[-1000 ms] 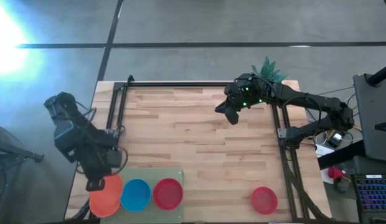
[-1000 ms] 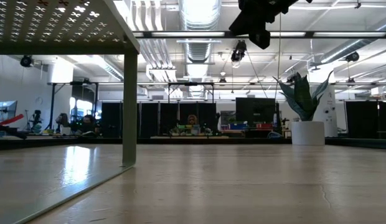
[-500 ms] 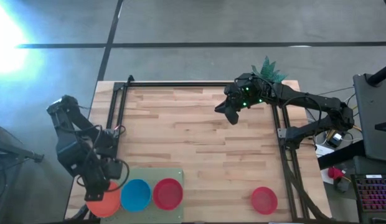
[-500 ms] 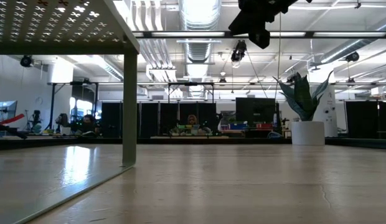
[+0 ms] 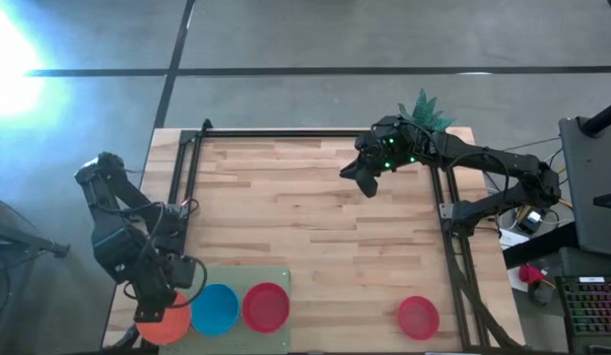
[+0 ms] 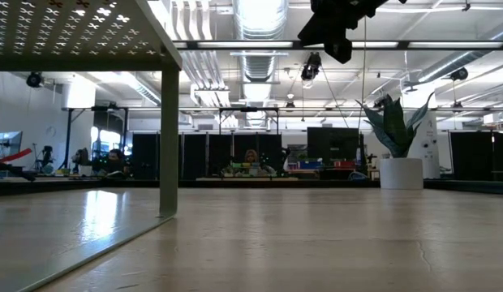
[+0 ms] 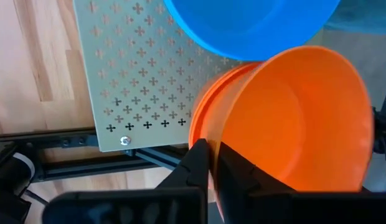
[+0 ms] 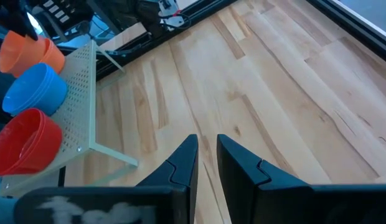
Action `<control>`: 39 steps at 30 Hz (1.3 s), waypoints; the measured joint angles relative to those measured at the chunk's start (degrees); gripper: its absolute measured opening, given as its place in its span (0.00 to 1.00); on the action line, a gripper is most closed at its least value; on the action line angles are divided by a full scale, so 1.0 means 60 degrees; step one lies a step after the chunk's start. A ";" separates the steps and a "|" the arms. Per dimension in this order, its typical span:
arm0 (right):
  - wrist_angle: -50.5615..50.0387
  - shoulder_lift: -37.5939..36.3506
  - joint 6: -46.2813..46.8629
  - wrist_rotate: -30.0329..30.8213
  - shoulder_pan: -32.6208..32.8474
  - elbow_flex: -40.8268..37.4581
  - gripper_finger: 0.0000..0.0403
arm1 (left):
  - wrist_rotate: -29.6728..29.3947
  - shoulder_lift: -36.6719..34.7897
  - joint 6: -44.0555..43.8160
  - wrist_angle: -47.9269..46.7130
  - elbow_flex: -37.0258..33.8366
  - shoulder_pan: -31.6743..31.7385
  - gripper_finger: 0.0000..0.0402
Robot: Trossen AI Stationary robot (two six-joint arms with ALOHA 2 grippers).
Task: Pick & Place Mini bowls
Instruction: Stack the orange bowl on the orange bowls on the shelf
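Your mini bowls: three stacks in a row, one red bowl apart.

You have the orange stack (image 5: 163, 321) at the left end of the pale perforated stand (image 5: 276, 277), its top bowl's rim pinched by the left pincer (image 7: 211, 163) and tilted above the nested orange bowls. Just beside it sits the blue stack (image 5: 216, 308), then the red stack (image 5: 265, 307), all mouths up. A lone red bowl (image 5: 418, 317) rests on the tabletop (image 5: 315, 217), well apart to the right.

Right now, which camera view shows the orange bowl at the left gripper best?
The left wrist view: the orange bowl is large in the picture, its rim pinched between the left gripper's fingers. The high view shows it partly under that gripper. The right wrist view shows it small and far off. The low view does not show it.
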 joint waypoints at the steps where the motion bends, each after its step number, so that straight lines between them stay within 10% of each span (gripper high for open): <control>1: 0.0000 0.0000 0.0000 0.0000 0.0000 0.0000 0.14 | 0.0000 0.0000 0.0000 0.0005 0.0000 0.0000 0.05; 16: 0.0128 0.0000 0.0004 0.0069 0.0001 0.0000 0.14 | -0.0051 -0.0004 0.0184 0.0007 0.0000 -0.0004 0.22; 39: 0.0722 0.0000 0.0000 0.0091 0.0001 0.0000 0.14 | -0.0043 -0.1090 0.0212 0.0000 0.0033 0.0015 0.23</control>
